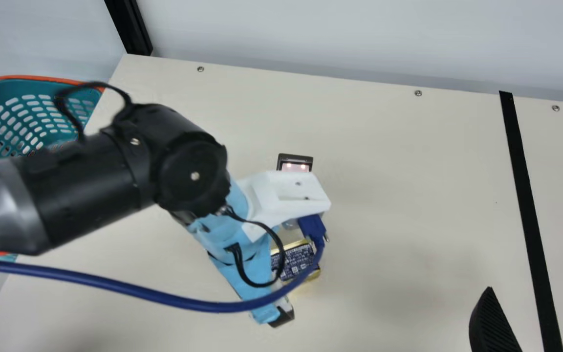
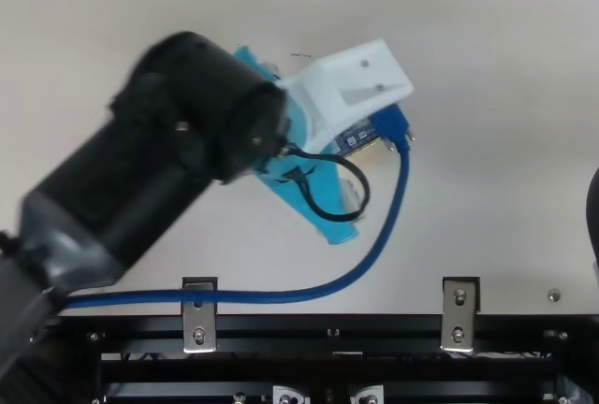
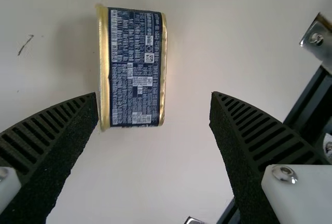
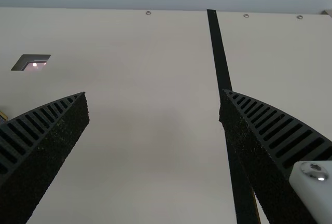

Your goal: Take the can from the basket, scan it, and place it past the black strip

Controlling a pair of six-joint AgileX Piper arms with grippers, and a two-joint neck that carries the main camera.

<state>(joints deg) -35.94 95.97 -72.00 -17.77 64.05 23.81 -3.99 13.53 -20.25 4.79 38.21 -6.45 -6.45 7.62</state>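
Nearby: one can, long axis roughly along the reach of the left claw, off its midline; right claw farther away; both spread, empty.

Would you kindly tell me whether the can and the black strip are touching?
Apart: the main view shows a wide stretch of bare table between the can and the black strip.

Scanner between basket and strip
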